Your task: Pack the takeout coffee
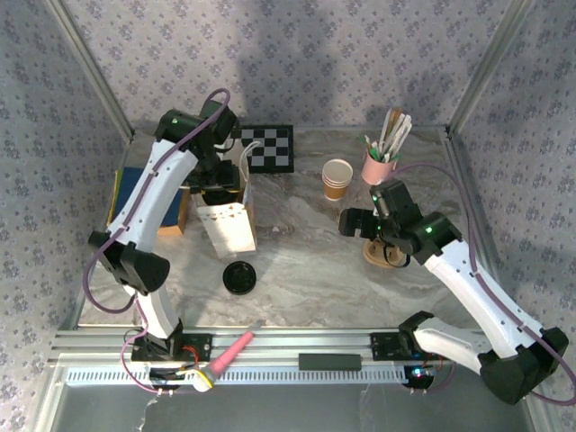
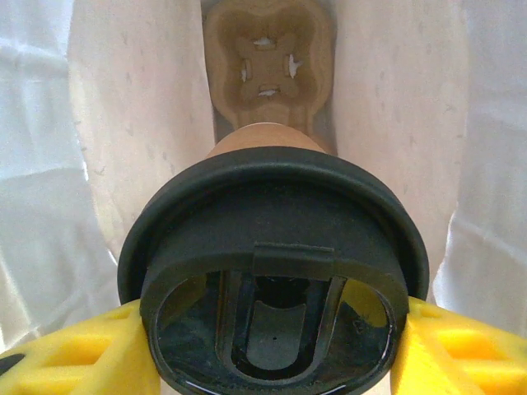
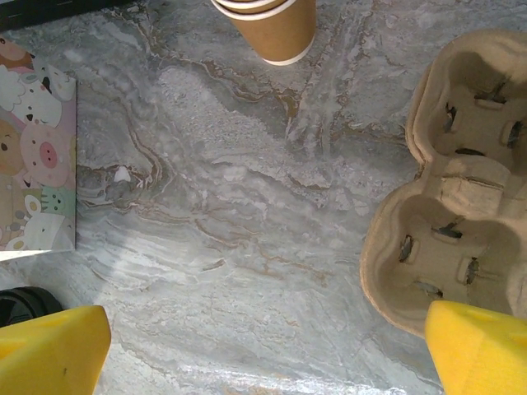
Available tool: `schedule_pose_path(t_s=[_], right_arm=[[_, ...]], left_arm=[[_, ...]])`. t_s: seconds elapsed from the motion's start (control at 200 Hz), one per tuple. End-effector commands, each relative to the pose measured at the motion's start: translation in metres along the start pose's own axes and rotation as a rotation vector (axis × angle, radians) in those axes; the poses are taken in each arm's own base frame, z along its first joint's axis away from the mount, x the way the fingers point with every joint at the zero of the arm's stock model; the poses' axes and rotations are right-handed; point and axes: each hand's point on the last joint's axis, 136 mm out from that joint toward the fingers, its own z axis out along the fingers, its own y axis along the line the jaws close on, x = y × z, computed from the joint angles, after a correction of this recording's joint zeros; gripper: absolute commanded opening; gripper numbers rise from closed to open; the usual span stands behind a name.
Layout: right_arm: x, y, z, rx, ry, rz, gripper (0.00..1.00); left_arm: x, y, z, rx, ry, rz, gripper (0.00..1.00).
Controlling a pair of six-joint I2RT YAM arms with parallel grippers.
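Left gripper (image 2: 272, 362) is clamped on the cup (image 2: 265, 141) at its black lid (image 2: 272, 239), one yellow finger (image 2: 66, 362) on each side, up at the mouth of the white bag (image 2: 132, 123). A carrier (image 2: 268, 58) lies at the bag bottom, with one pocket showing just beyond the cup; we can't tell if the base is seated. We'd lower straight, keep it upright and off the bag walls, and release only once it's seated. Right gripper (image 3: 263, 354) has its jaws wide and holds nothing, over the table (image 3: 206, 206) beside a second carrier (image 3: 461, 206).
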Motion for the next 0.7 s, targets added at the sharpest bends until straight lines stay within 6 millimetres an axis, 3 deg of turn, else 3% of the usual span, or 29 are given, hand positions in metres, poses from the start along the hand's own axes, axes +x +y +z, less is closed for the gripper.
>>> schedule_pose_path(t_s=[0.0,0.695], right_arm=[[-0.001,-0.004,-0.001,-0.002,-0.014,0.015,1.0],[0.005,-0.014,0.006,-0.007,-0.016,0.052,1.0]], left_arm=[[0.02,0.01,0.008,-0.045,0.116,0.019,0.59],[0.03,0.005,0.049,-0.07,0.247,0.037,0.58]])
